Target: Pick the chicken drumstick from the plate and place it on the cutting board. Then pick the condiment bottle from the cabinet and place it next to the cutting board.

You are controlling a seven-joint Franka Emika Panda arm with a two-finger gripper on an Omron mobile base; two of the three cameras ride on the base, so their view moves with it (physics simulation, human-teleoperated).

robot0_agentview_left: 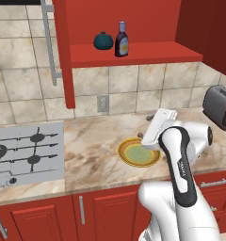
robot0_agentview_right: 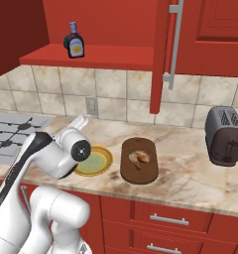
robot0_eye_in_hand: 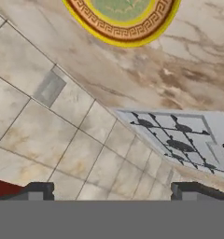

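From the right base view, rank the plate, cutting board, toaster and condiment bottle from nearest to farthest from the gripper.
Gripper, jaws open, sits left over the counter.
1. Plate, just below it.
2. Cutting board, right of the plate, carrying the drumstick.
3. Condiment bottle, up on the cabinet shelf.
4. Toaster, far right.

Marble counter bearing plate, cutting board, toaster, red shelf with condiment bottle, teal pumpkin

Things on and above the counter
Toaster at the right, stove at the left, teal pumpkin on the shelf.
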